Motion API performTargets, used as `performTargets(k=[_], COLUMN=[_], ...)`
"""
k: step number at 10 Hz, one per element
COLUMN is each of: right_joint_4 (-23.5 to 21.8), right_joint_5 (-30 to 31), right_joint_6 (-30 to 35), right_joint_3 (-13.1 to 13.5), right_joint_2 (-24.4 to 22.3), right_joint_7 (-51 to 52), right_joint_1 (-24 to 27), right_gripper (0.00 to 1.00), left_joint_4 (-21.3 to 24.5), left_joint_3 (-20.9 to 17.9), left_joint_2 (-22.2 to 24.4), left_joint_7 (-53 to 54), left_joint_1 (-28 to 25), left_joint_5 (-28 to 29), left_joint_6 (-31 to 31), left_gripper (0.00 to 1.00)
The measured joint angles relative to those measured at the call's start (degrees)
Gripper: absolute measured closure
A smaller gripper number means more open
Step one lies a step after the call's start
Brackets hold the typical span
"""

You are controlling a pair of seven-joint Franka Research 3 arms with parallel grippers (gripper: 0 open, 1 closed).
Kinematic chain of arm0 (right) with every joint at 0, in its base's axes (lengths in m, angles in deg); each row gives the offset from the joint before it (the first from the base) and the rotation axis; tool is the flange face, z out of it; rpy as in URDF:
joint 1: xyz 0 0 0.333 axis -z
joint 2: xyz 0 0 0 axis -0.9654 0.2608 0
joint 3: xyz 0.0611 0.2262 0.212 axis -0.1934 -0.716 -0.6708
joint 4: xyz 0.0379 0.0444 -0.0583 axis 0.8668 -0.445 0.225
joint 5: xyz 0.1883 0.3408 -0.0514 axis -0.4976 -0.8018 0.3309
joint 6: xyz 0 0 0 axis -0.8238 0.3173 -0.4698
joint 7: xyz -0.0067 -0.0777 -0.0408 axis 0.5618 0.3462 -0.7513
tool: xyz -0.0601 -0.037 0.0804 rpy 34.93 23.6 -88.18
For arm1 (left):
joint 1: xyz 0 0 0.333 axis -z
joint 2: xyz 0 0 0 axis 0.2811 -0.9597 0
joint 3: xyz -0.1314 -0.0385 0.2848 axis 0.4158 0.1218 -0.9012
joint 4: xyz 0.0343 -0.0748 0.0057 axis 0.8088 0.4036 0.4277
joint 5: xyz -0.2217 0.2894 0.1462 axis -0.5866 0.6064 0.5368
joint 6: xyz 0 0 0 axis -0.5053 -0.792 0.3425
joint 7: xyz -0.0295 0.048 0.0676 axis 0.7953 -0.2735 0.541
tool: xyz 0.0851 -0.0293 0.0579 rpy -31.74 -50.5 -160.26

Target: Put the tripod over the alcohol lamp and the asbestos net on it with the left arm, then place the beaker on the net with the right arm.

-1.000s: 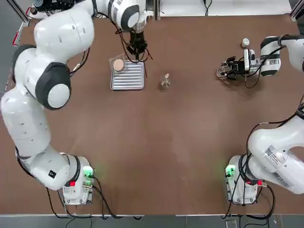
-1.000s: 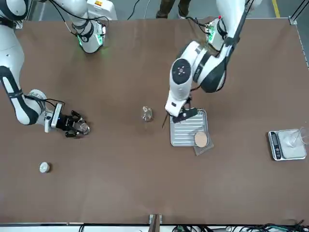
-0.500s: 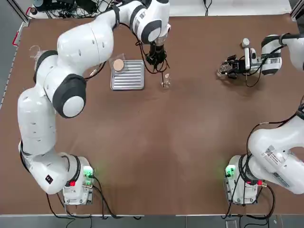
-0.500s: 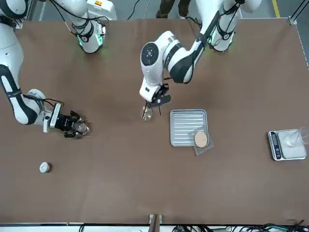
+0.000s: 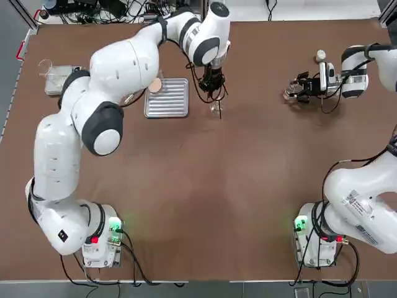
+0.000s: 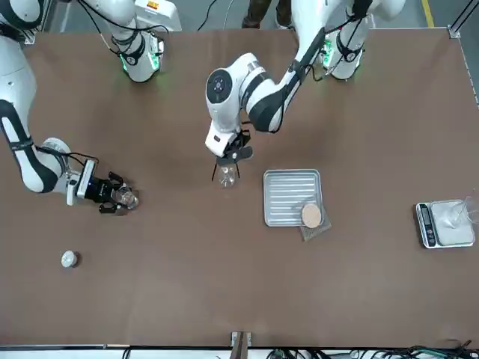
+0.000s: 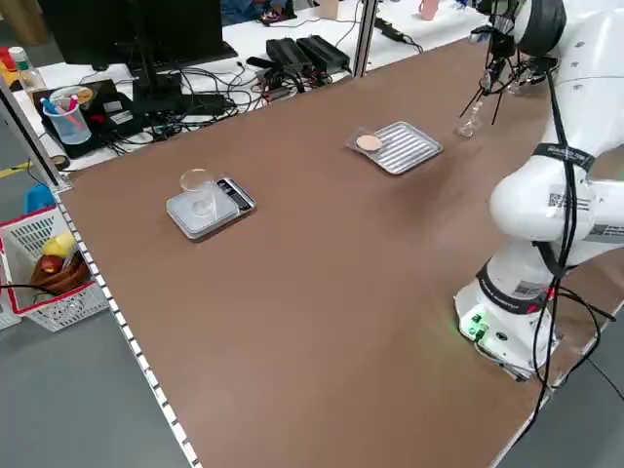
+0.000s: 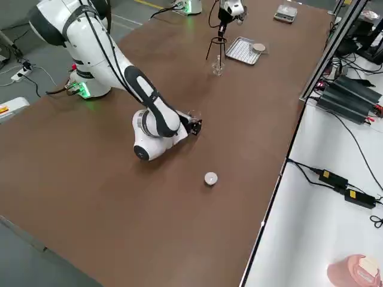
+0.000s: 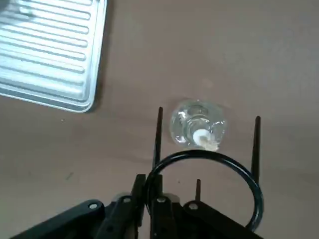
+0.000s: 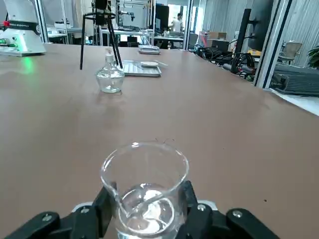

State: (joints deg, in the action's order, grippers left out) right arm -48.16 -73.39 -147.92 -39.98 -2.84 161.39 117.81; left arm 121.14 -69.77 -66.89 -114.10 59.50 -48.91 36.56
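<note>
We can't see the left tool (image 5: 214,84) fingertips from overhead; wrist housing covers them. Asbestos net (image 5: 155,84) partly under the left arm there. Tripod (image 9: 204,184) ring partly hidden by that tool in the wrist view. Beaker (image 5: 289,94) at right tool (image 5: 298,88) too small to make out from overhead.

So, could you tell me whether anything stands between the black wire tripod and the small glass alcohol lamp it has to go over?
Nothing visible does. The left gripper holds the black wire tripod by its ring, just beside the small glass alcohol lamp. Only bare brown table surrounds the lamp; the ribbed silver tray sits off to one side.
</note>
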Motion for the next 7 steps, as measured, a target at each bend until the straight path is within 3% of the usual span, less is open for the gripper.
performTargets(k=[7], right_joint_4=[0.0], right_joint_5=[0.1], right_joint_6=[0.0], right_joint_3=[0.2], right_joint_2=[-0.3], right_joint_7=[0.0], right_joint_1=[0.1], right_gripper=[0.41], left_joint_4=[-0.8], left_joint_3=[-0.2], left_joint_2=[-2.8], left_joint_7=[-0.6], left_joint_1=[-0.2], left_joint_5=[-1.0], left_joint_6=[2.7], left_gripper=[0.92])
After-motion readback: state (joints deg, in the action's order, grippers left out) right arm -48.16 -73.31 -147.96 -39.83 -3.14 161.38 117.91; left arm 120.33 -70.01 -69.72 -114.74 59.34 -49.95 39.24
